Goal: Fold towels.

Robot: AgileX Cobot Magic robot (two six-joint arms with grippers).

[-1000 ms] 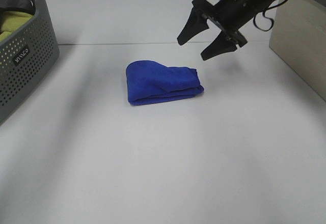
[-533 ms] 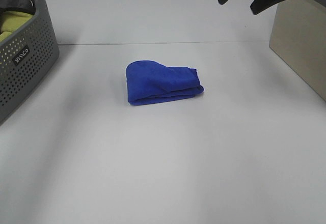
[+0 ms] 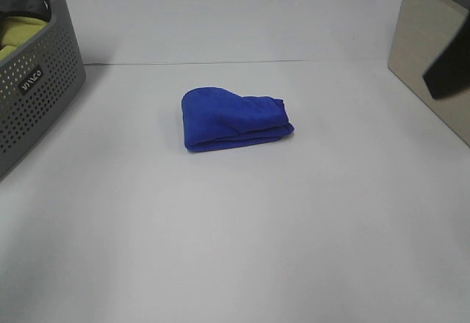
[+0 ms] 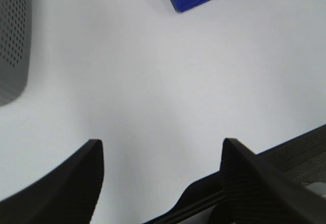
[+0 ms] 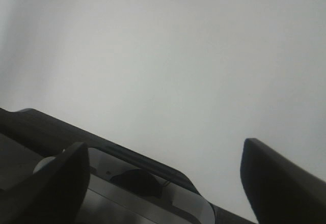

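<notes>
Folded royal-blue plush towel [image 3: 235, 120] lies alone on your white table [image 3: 242, 227].
Your left gripper [image 4: 160, 170] hangs part open and right gripper [image 5: 163, 170] hangs open, gripping nothing; the towel sits well right of the perforated grey plastic basket [image 3: 37, 81], touching neither gripper.

The only lettering stands on the grey perforated basket [image 3: 37, 88] at the left edge of the exterior high view: a small dark label [image 3: 31, 79] on its side wall, set at a slant, with pale capital letters too small and blurred to read with certainty. No other text shows in any view.
</notes>
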